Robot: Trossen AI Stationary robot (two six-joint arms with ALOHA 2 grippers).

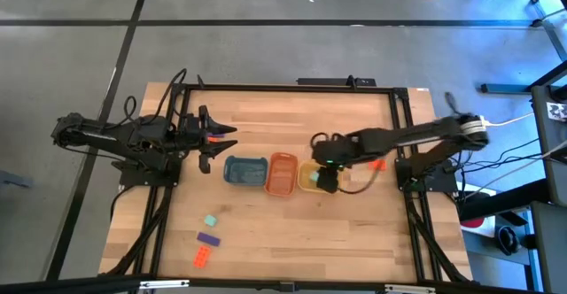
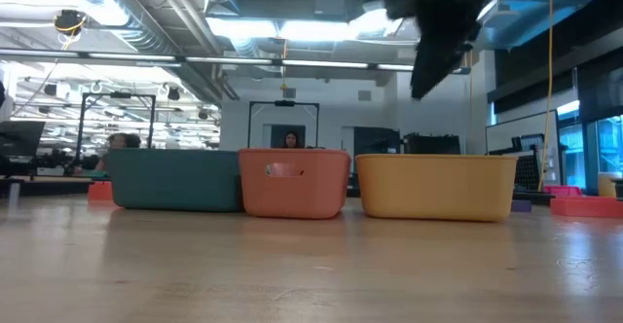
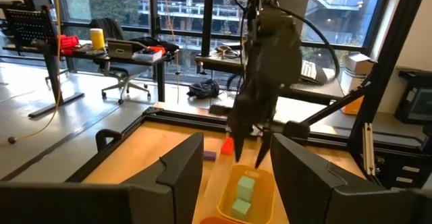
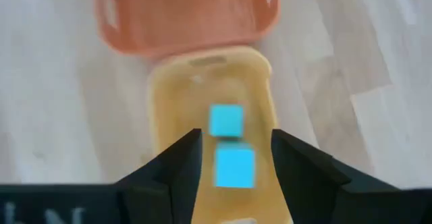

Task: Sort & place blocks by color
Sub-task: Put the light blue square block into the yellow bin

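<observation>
Two mint green blocks (image 4: 226, 121) (image 4: 235, 168) lie on the floor of the yellow tray (image 4: 169, 109); the left wrist view shows them too (image 3: 244, 185). My right gripper (image 4: 235, 146) hangs open above that tray (image 1: 307, 178), fingers pointing down, touching nothing. On the near left part of the table lie a mint green block (image 1: 211, 220), a purple block (image 1: 208, 238) and an orange-red block (image 1: 202, 258). Another orange-red block (image 1: 377, 163) lies right of the yellow tray. My left gripper (image 1: 217, 145) waits open, left of the trays.
The blue tray (image 1: 245, 171), orange tray (image 1: 282, 174) and yellow tray stand side by side at mid-table. A purple block (image 3: 209, 155) lies beyond the yellow tray in the left wrist view. A black frame borders the table (image 1: 266, 88). People sit in the room behind (image 2: 291, 139).
</observation>
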